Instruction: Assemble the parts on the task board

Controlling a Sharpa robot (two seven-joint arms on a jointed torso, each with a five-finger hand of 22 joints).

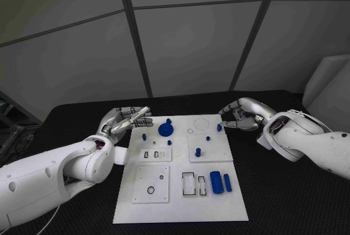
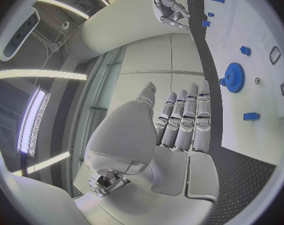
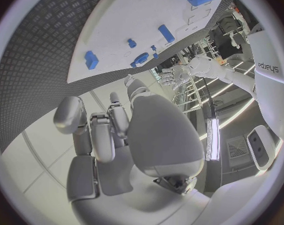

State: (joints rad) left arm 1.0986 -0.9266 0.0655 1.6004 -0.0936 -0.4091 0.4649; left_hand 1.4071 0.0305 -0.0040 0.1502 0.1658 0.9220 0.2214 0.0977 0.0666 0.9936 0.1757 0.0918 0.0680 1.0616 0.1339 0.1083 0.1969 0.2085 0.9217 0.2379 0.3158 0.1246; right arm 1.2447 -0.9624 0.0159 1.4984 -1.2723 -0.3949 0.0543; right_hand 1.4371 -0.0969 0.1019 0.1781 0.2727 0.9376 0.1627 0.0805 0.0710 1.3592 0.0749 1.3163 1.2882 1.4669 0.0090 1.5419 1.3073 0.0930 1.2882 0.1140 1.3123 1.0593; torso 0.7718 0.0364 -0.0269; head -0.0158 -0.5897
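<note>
White task board (image 1: 182, 204) mid-frame on black bench (image 1: 292, 204), blue gear (image 1: 165, 128) near its top, left robot hand (image 1: 125, 120) released, fingers apart, right robot hand shut, both empty

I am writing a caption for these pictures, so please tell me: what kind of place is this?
Probably a robotics lab or test cell, not a home or factory floor. A white task board with small blue parts such as a gear lies on a black table, grey panel walls stand behind it, and both robot hands hover over the board.

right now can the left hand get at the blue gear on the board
Probably yes. The left hand hovers at the task board's far left corner, holding nothing, and the blue gear lies just beside it on the board with nothing between them. The right hand is off at the opposite corner.
</note>
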